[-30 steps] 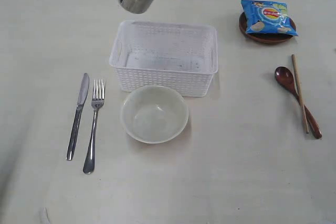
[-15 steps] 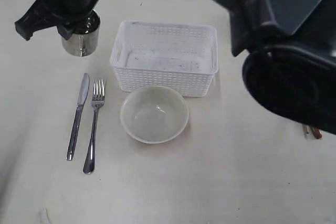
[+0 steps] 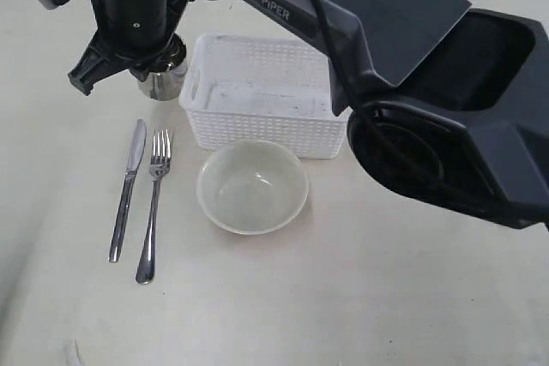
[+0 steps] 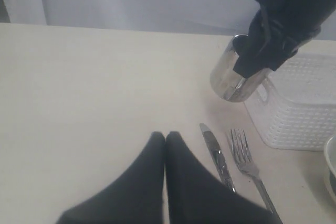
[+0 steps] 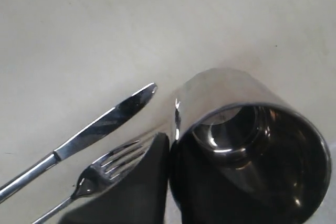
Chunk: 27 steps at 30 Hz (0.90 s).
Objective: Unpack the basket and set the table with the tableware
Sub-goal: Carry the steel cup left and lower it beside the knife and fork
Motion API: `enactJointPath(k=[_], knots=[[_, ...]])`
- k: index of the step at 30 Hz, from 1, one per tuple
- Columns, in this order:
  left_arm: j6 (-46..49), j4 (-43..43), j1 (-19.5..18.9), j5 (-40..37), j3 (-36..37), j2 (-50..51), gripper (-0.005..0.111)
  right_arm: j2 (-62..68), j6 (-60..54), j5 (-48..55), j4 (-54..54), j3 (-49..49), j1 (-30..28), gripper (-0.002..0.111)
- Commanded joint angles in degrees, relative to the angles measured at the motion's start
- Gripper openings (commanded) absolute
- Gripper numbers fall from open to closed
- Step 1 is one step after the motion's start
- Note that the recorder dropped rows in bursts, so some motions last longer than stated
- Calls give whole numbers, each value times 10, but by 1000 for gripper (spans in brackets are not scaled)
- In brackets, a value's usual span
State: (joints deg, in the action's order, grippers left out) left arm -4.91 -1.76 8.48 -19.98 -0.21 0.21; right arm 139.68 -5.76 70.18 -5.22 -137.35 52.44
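Observation:
The steel mug (image 3: pixel 163 81) hangs tilted, low over the table (image 3: pixel 360 297), just left of the white basket (image 3: pixel 266 96). My right gripper (image 3: pixel 141 62) has reached across and is shut on the mug's rim (image 5: pixel 247 145), one finger (image 5: pixel 142 187) outside the wall. The knife (image 3: pixel 129 186) and fork (image 3: pixel 154 203) lie side by side in front of the mug, with the cream bowl (image 3: pixel 253 186) in front of the basket. My left gripper (image 4: pixel 165 136) is shut and empty, over bare table near the knife (image 4: pixel 215 156) and fork (image 4: pixel 247 161).
The right arm's dark body (image 3: pixel 429 83) stretches over the basket's back and hides the back right part of the table. The basket looks empty inside. Its corner (image 4: pixel 299 108) sits close to the mug (image 4: pixel 236 74).
The right arm has carried the mug from behind the basket to its left side and lowered it, then moved it a little nearer the basket. The arm now covers the back right of the scene.

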Motion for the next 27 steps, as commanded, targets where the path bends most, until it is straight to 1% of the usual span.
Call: enactJointPath(k=[1, 8, 13, 21, 27], knots=[[2, 1, 3, 1, 2, -2, 0, -1, 23, -2, -61, -6, -6, 0], [2, 1, 3, 1, 2, -2, 0, -1, 43, -2, -59, -6, -17, 0], [2, 1, 3, 1, 2, -2, 0, 2, -7, -7, 15, -6, -17, 0], [2, 1, 3, 1, 2, -2, 0, 26, -7, -16, 17, -6, -16, 0], [2, 1, 3, 1, 2, -2, 0, 34, -16, -47, 24, -6, -16, 0]])
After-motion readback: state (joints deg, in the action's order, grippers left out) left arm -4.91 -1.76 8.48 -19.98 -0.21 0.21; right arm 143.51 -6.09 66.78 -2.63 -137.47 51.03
